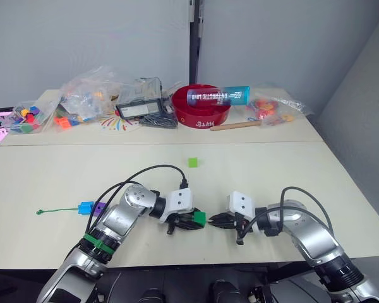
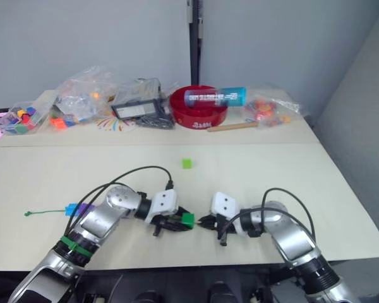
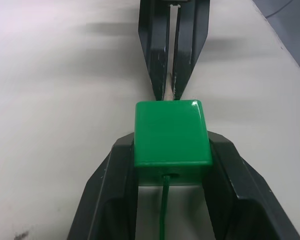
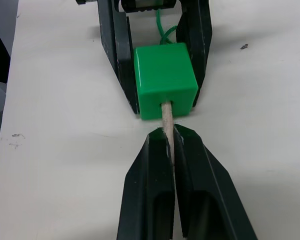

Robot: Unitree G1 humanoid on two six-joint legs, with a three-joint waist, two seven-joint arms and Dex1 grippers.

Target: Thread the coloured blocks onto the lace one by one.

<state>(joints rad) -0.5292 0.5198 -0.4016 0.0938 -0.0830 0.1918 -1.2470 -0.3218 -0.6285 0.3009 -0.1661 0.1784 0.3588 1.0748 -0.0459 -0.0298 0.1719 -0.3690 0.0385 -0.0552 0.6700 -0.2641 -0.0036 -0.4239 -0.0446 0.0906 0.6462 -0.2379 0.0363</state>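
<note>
Near the table's (image 1: pixel 341 189) left edge lies the knotted end of the lace (image 1: pixel 58 211); along it sit a bright blue block (image 1: pixel 85 207) and a purple block (image 1: pixel 99 207), already threaded; toward the front edge, the left gripper (image 1: pixel 192 220) clamps the dark green block (image 3: pixel 172 133) between its fingers — the lace enters the block's near hole; just beyond, the right gripper (image 1: pixel 216 219) is pinched tight on the lace's pale stiff tip (image 4: pixel 166 116), which pokes out of the block; a light green block (image 1: pixel 192 162) rests alone mid-table, well apart.
</note>
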